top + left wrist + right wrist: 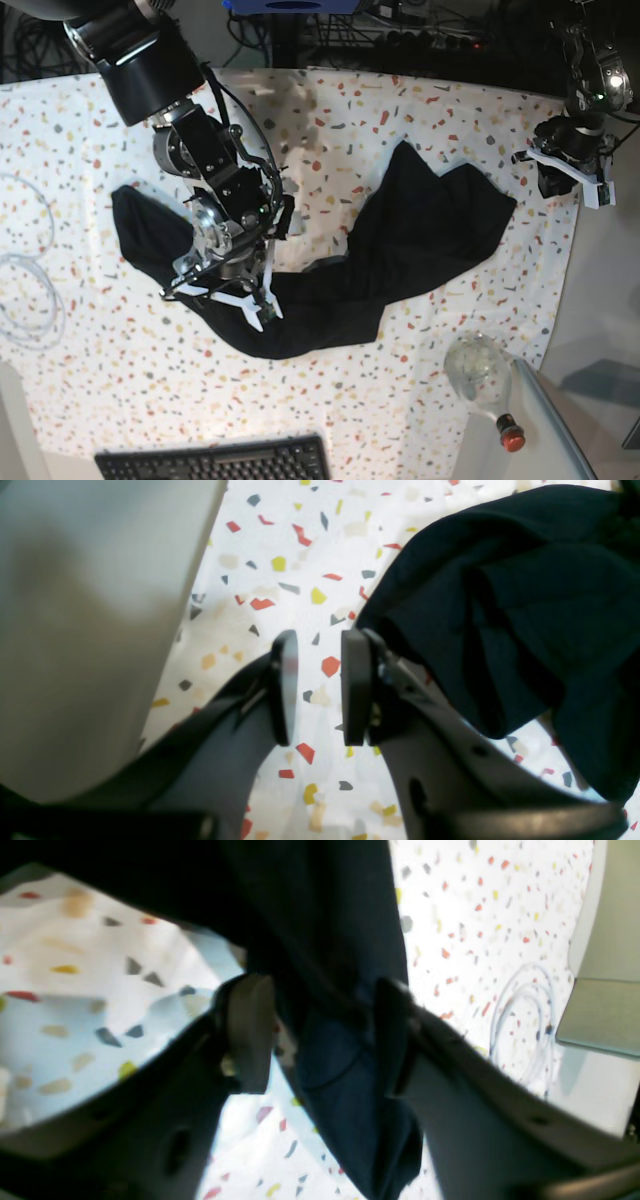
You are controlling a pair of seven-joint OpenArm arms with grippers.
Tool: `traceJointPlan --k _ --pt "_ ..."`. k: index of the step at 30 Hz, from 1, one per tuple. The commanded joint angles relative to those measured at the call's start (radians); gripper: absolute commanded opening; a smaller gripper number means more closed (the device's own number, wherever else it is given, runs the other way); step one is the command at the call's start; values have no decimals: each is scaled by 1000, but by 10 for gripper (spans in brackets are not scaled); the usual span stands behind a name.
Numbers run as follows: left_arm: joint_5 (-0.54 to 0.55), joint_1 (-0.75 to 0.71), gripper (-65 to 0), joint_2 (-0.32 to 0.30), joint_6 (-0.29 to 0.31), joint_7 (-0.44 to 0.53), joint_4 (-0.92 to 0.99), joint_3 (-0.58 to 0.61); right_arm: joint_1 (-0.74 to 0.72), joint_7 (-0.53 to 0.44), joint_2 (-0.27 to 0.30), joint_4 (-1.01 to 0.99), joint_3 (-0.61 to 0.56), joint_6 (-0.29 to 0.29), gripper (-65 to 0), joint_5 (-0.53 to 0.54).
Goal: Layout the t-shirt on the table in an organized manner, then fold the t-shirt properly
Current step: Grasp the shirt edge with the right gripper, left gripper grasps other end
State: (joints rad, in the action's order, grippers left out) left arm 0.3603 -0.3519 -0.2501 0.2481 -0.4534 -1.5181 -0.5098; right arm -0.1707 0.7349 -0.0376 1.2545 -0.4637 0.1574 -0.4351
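The t-shirt point(400, 245) lies unfolded and rumpled across the middle of the table point(80, 370), a long dark band running from a bunched end at the base view's left to a broader spread toward the right edge, its lower hem curling near the table centre. The right gripper point(320, 1035) is down over the bunched end; its jaws stand apart with a hanging fold of fabric between them, the cloth against one pad, though blur leaves it unclear whether the other pad presses it, so a firm clamp cannot be confirmed. The left gripper point(320, 685) hovers at the far right table edge, jaws slightly apart with bare speckled cloth showing between the pads, nothing held, the shirt's edge just beside its inner finger. Open speckled surface remains in front of the shirt. Bordering that room: a keyboard point(215, 460) at the near edge, a coiled cable point(25, 290) at the left edge, a glass bottle point(480, 375) near the right corner
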Motion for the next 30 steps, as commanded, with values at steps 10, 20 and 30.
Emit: traceJointPlan --k 10,20,30 --pt "6 1 -508 -15 3 25 -16 1 -62 -50 -9 -88 1 9 -455 -14" --pt "6 1 -508 -13 3 25 -11 3 -57 -44 -8 -66 3 11 -650 -17" --pt "6 35 -606 -10 3 25 75 21 87 78 67 391 9 9 -650 -14"
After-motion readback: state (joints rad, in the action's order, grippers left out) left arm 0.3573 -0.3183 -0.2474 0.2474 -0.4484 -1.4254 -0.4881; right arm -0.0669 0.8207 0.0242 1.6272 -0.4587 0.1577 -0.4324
